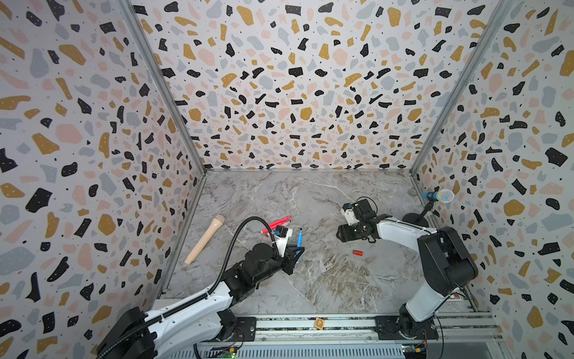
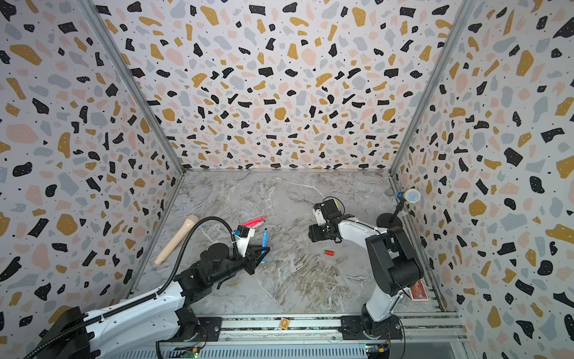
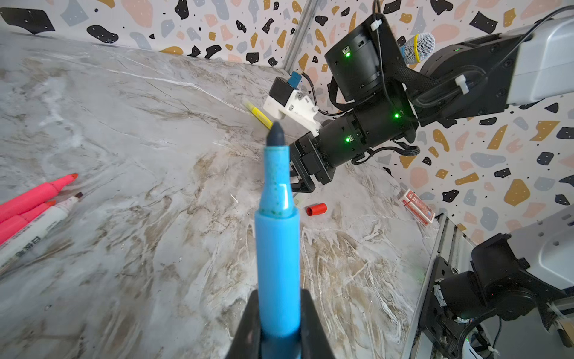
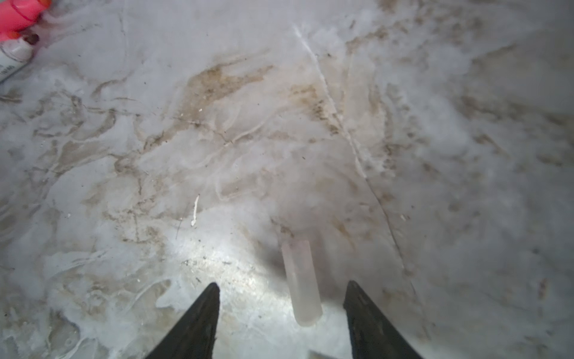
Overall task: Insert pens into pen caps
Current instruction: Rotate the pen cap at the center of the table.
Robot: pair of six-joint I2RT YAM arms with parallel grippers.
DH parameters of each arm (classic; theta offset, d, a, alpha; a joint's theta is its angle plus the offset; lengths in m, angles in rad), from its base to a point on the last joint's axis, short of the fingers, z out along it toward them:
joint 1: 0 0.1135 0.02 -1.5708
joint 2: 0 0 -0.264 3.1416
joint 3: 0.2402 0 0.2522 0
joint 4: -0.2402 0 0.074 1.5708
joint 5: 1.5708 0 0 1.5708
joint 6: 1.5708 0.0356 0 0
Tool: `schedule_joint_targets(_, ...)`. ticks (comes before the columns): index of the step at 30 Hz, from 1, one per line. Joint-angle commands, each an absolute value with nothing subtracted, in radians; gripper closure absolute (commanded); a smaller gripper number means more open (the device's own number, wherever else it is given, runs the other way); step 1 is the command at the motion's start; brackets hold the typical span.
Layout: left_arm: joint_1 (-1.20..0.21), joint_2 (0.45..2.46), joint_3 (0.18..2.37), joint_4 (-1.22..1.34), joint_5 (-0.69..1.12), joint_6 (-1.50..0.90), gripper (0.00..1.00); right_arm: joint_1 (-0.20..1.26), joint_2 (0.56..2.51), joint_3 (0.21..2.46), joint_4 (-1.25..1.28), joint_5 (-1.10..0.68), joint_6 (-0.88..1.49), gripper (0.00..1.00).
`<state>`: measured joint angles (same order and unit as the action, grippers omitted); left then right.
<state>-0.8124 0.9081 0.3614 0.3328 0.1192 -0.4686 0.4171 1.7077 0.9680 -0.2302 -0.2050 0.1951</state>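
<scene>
My left gripper [image 1: 298, 248] [image 3: 279, 300] is shut on a blue pen [image 1: 300, 238] [image 3: 277, 248], holding it off the table with its dark bare tip up. My right gripper [image 1: 341, 236] [image 4: 282, 285] hangs low over the marble, open. A clear pen cap [image 4: 301, 279] lies flat between its fingers, nearer one of them and touching neither. A red pen cap [image 1: 357, 253] [image 3: 316, 209] lies on the table close by. Two pink pens [image 1: 276, 224] [image 3: 31, 195] and a white pen [image 3: 34, 230] lie together behind my left gripper. A yellow pen [image 3: 261, 116] lies beyond my right wrist.
A long beige microphone-shaped stick [image 1: 205, 239] lies by the left wall. A blue microphone on a black stand [image 1: 438, 195] stands at the right wall. A red card box [image 2: 417, 290] lies near the right arm's base. An orange tag [image 1: 319, 324] sits on the front rail.
</scene>
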Motion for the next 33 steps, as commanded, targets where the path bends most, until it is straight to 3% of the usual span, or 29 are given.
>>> schedule_joint_targets(1,-0.804,0.887,0.360,0.346,0.127,-0.477,1.00,0.433,1.726,1.008,-0.257,-0.180,0.185,0.39)
schedule_joint_targets(14,-0.789,0.861,0.341,0.339,0.126,-0.477,1.00,0.558,1.686,0.958,-0.269,-0.146,0.274,0.54)
schedule_joint_targets(33,-0.787,0.834,0.334,0.325,0.114,-0.486,1.00,0.625,1.698,1.075,-0.291,-0.161,0.275,0.51)
